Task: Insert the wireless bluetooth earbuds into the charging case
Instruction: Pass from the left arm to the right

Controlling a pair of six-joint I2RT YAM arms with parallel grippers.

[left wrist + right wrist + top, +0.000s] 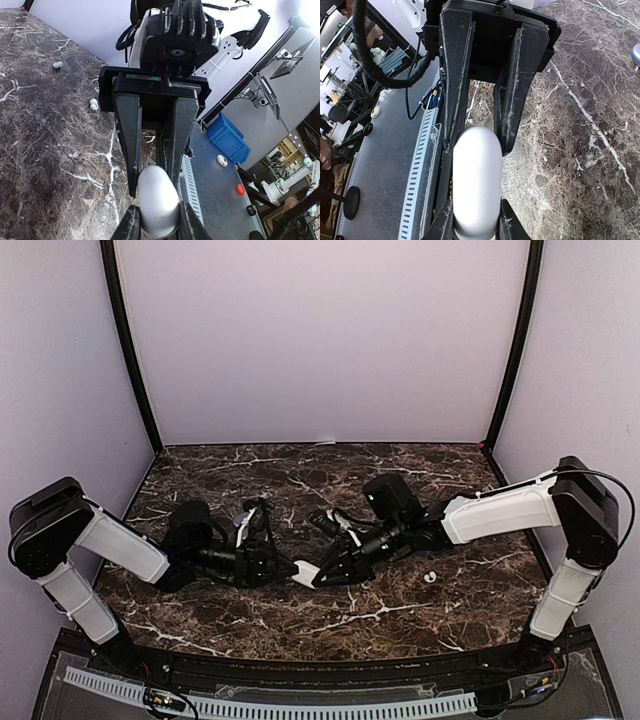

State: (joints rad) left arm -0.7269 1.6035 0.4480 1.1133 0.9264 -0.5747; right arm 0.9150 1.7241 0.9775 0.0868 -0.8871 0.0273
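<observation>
Left claw [157,224] and right claw [476,216] meet nose to nose low over the middle of a dark marble table [250,620], each clamped on one end of a smooth white oval case [304,574]; the left wrist view shows its own two fingers hugging the near end of the case while the right claw's fingers close on the far end, and the right wrist view shows the same in mirror; the case is held between them, and clear of the table; it looks shut, with no seam or raised lid visible; two tiny white buds [93,103] lie loose on the table, well apart from the case, on the right arm's side; the top view shows only one of them clearly, to the right of the claws; no black buds can be made out; a small grey rounded thing at the edge of the right wrist view is too cut off to name; judged from this, the step in hand is steadying or opening the case, and the buds seen are outside it; the next move likely calls for one claw to hold the base while the other parts the lid, then frees itself to pick up a bud with a very fine pinch, since the buds are small, glossy and apt to slip or roll.
</observation>
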